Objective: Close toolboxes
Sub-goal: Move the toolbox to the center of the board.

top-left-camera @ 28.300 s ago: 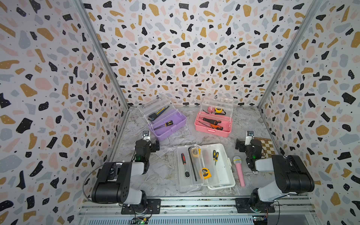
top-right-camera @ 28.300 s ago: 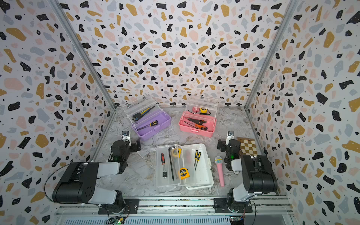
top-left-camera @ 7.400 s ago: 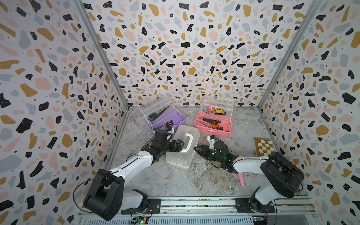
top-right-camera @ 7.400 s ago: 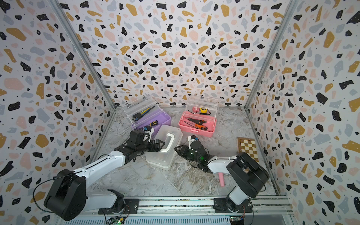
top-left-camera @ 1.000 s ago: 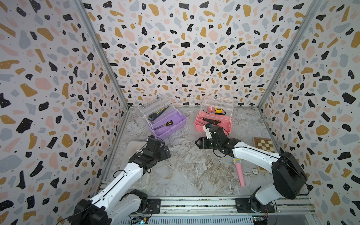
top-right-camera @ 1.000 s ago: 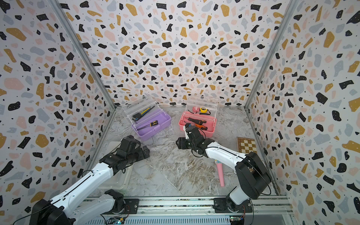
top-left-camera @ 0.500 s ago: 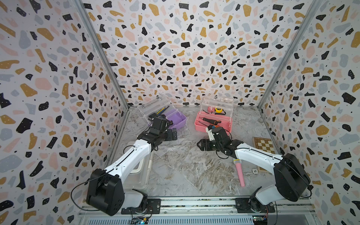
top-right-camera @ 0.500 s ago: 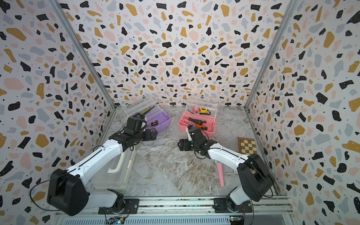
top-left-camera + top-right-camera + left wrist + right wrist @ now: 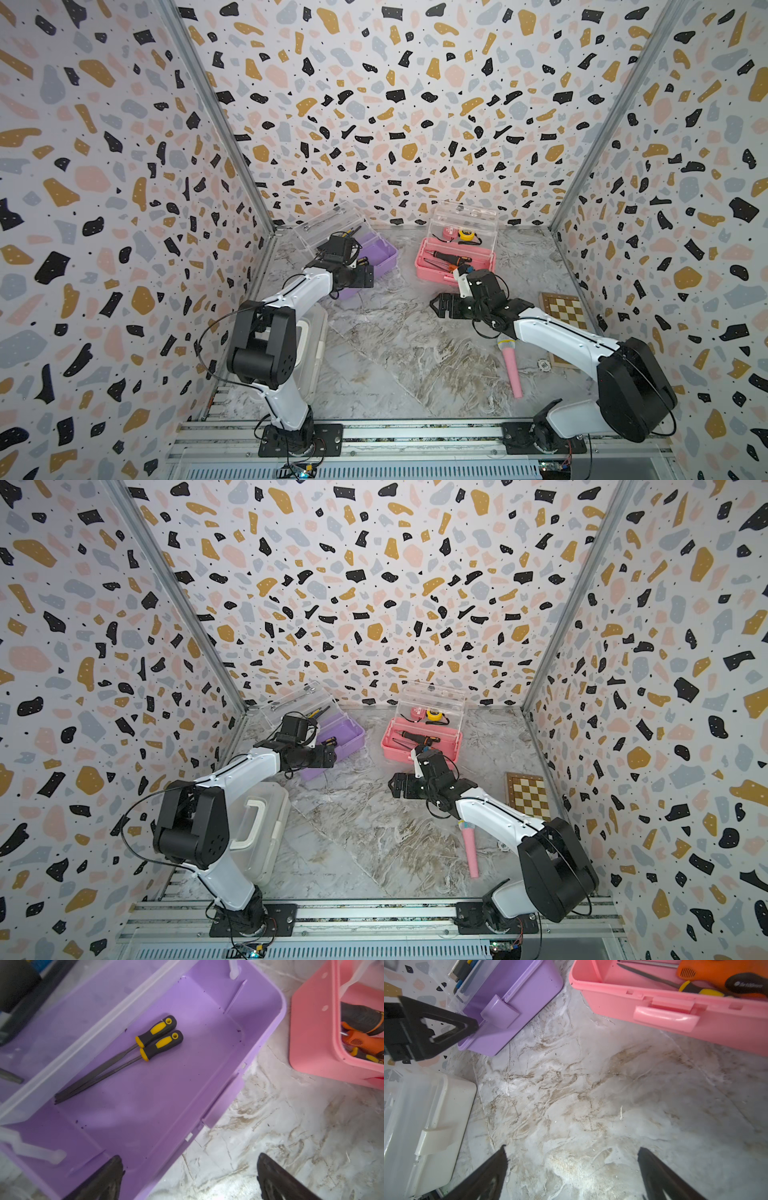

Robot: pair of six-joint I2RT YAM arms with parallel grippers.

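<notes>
Of the toolboxes, the purple one (image 9: 380,253) stands open at the back left, its clear lid (image 9: 328,224) leaning back. Two yellow-and-black-handled tools (image 9: 158,1039) lie in it. The pink one (image 9: 451,268) stands open at the back middle with its lid (image 9: 465,220) upright. The white one (image 9: 257,825) lies shut at the front left, partly behind my left arm. My left gripper (image 9: 365,276) (image 9: 189,1167) hangs open over the purple base's front rim, one finger above the box and one above the table. My right gripper (image 9: 440,305) (image 9: 572,1159) is open above bare table in front of the pink box.
A pink toy microphone (image 9: 511,365) lies on the table under my right forearm. A brown checkered board (image 9: 567,309) sits by the right wall, with a small round disc (image 9: 543,364) near its front edge. Patterned walls close in three sides.
My left arm has swung from beside the white toolbox up to the purple one's front rim. My right gripper has stayed nearly in place and its jaws have spread wider.
</notes>
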